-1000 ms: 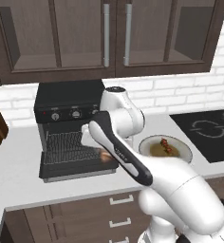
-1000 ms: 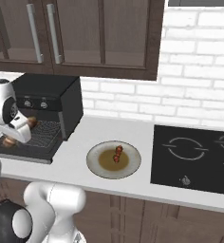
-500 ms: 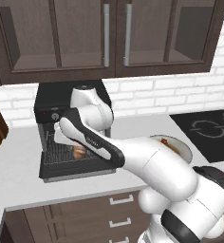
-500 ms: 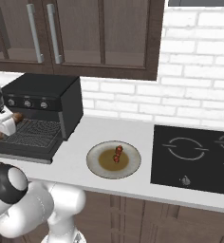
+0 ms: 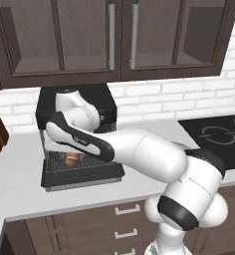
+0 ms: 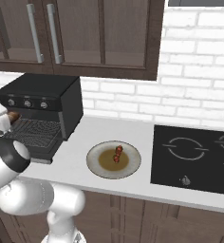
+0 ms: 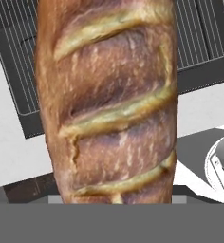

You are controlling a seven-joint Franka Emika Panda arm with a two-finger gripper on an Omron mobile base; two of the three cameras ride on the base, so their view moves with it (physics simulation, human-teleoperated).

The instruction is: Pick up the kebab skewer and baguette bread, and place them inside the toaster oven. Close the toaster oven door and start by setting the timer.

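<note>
On the desk (image 6: pixel 80 142) stands the toaster oven (image 6: pixel 42 102), its toaster oven door (image 5: pixel 82 172) folded down flat. Above that door, the baguette bread (image 7: pixel 109 102) hangs pinched in the gripper (image 5: pixel 69 158). Well to the right, the kebab skewer (image 6: pixel 117 154) lies on a plate (image 6: pixel 96 166).

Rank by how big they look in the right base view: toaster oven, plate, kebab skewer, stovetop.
1. stovetop, cut off at the edge
2. toaster oven, looks close to it, so unsure
3. plate
4. kebab skewer
</note>
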